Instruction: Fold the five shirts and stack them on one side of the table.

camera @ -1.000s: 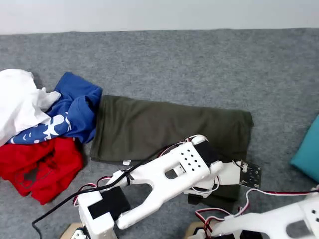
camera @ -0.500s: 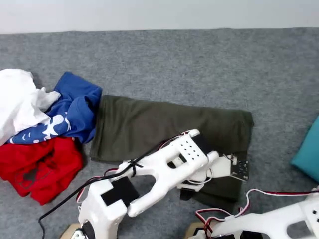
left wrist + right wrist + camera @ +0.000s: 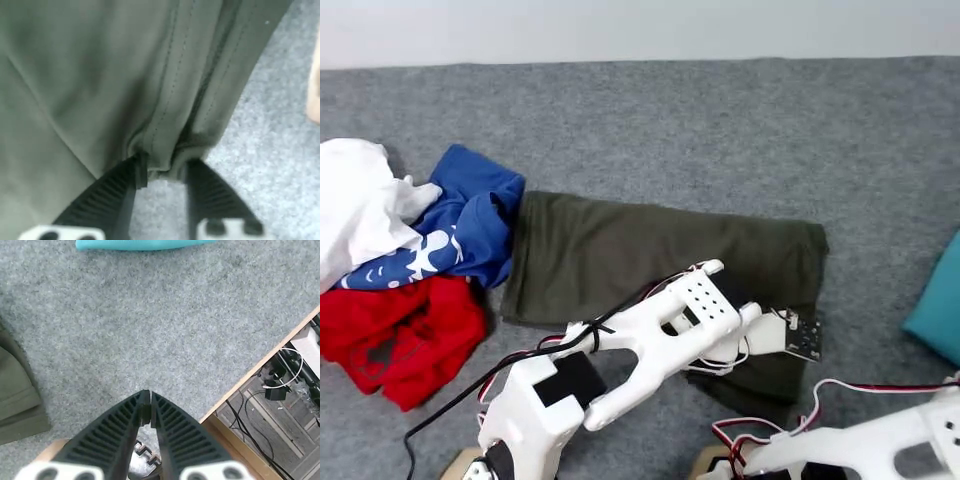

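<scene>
Your left tool [image 3: 162, 172] seemed to pinch the folded edge of the green shirt [image 3: 100, 75]. Your right tool [image 3: 150, 407] was pressed together above the gray surface [image 3: 150, 315], near that shirt.

The olive-green shirt [image 3: 620, 255] is plain. The blue shirt [image 3: 470, 215] bears white shapes, the red shirt [image 3: 420, 320] a dark print. The white shirt [image 3: 355, 205] and teal shirt [image 3: 940, 305] are plain, the counter [image 3: 720, 130] grey.
</scene>
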